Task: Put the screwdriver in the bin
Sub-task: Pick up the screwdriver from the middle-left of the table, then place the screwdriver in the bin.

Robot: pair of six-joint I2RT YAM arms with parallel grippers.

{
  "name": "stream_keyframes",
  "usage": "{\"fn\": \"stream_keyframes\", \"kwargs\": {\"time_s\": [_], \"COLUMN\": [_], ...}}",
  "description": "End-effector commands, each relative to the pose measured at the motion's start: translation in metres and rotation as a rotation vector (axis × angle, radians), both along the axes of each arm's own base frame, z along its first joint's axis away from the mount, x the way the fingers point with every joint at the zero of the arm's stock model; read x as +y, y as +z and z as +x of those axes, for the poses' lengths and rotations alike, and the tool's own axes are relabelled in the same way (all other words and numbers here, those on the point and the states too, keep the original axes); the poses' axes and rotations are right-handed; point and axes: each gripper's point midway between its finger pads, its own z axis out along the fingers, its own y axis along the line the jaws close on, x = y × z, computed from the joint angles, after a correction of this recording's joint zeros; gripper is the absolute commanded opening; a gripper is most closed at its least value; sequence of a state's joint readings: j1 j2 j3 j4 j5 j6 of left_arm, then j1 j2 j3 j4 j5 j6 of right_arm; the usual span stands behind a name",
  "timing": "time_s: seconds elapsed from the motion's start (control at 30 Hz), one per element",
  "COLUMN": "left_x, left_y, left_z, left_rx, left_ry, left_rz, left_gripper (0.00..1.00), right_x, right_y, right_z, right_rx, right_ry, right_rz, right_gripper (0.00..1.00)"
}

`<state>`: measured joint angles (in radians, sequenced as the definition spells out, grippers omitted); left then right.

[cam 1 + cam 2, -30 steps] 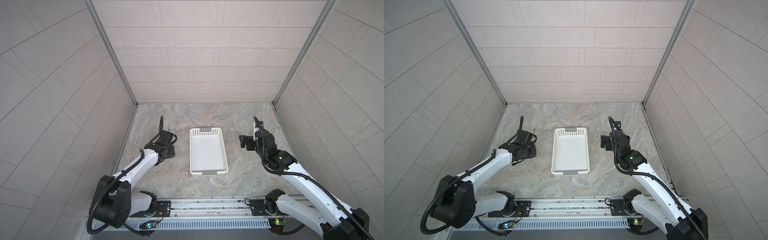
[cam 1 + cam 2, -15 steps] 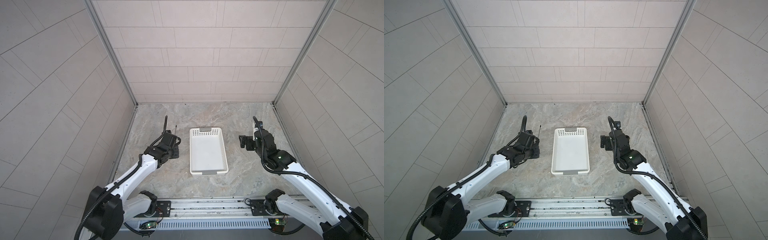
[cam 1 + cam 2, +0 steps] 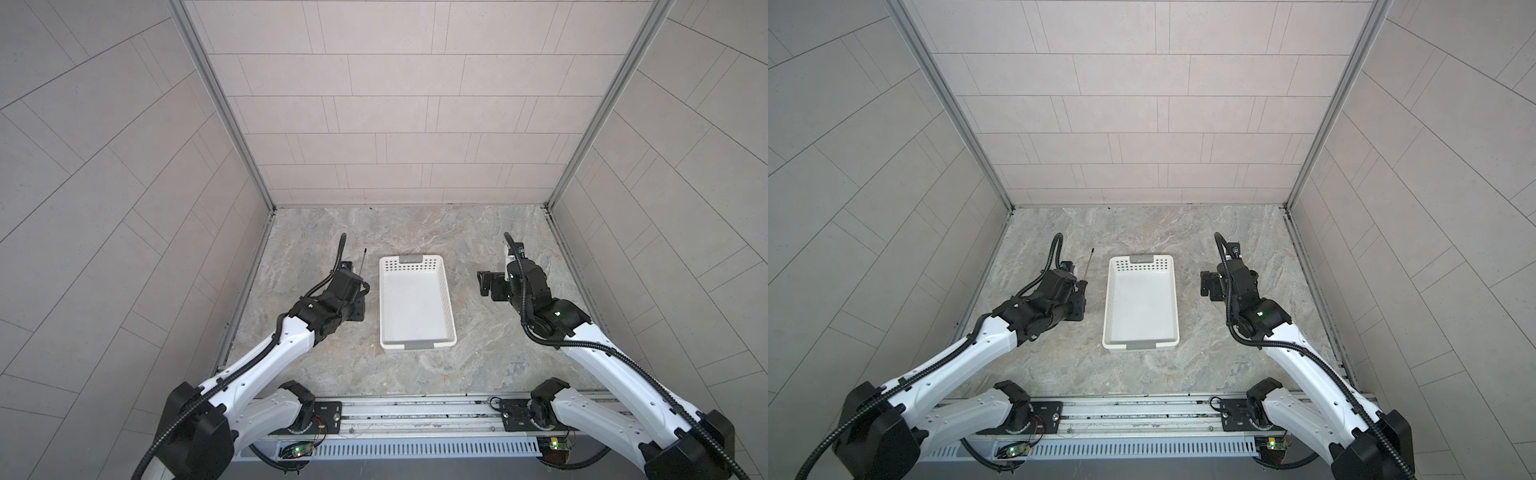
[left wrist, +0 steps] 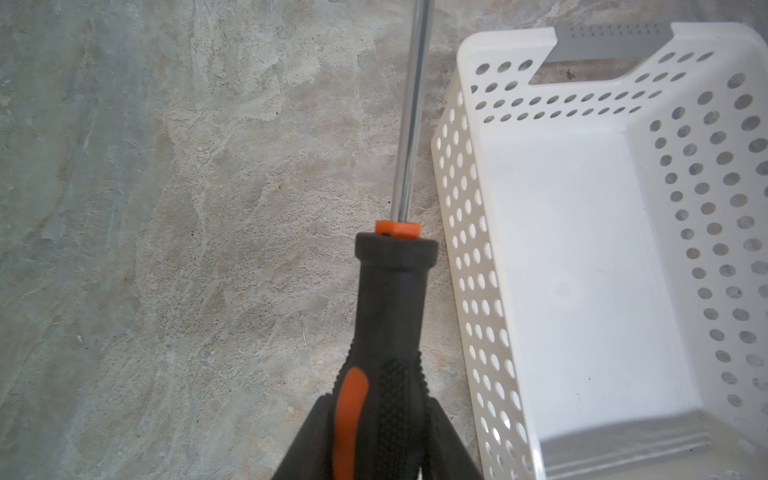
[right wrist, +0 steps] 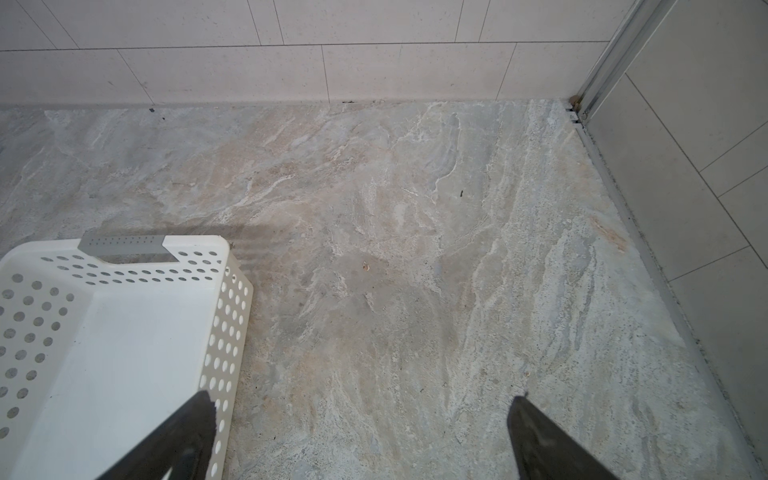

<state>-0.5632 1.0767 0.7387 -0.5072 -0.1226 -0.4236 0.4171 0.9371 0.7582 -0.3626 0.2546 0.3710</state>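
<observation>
Left fingers (image 4: 309,440) clenched on screwdriver (image 4: 388,299) handle (shaft beside bin (image 4: 469,137) wall); right fingers (image 5: 174,440) spread apart, empty, near bin's other side.

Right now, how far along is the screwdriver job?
Done: the left end effector is shut on the screwdriver handle. In hand: the tool is held beside the bin, outside its long wall, shaft running along it. Left: carry it over the wall and release; the bin is empty.
</observation>
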Motion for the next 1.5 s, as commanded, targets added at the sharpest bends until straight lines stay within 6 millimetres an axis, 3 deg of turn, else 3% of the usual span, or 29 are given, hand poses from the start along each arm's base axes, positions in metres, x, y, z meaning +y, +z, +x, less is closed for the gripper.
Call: {"fn": "stream_keyframes", "kwargs": {"time_s": [0.0, 0.3, 0.57, 0.7, 1.27, 1.47], "left_x": [-0.006, -0.021, -0.062, -0.085, -0.127, -0.131], "left_y": [0.024, 0.029, 0.044, 0.041, -0.014, -0.038], "left_z": [0.006, 0.003, -0.002, -0.003, 0.012, 0.012], "left_rx": [-0.059, -0.017, -0.012, -0.006, 0.075, 0.107], "left_ry": [-0.006, -0.026, -0.078, -0.120, -0.149, -0.167], "left_rz": [-0.006, -0.004, 0.018, 0.043, 0.173, 0.215], "left_gripper": [0.09, 0.09, 0.09, 0.10, 0.10, 0.10], "right_x": [-0.001, -0.003, -0.002, -0.003, -0.003, -0.002], "right_y": [0.004, 0.002, -0.001, 0.000, -0.002, -0.001], "right_z": [0.002, 0.002, 0.004, 0.004, 0.004, 0.005], "right_rx": [-0.016, -0.013, 0.001, -0.003, 0.002, 0.002], "right_ry": [-0.015, -0.020, -0.019, -0.024, -0.023, -0.021], "right_rz": [0.007, -0.005, -0.011, -0.015, -0.017, -0.014], "right_gripper": [1.00, 1.00, 1.00, 1.00, 1.00, 1.00]}}
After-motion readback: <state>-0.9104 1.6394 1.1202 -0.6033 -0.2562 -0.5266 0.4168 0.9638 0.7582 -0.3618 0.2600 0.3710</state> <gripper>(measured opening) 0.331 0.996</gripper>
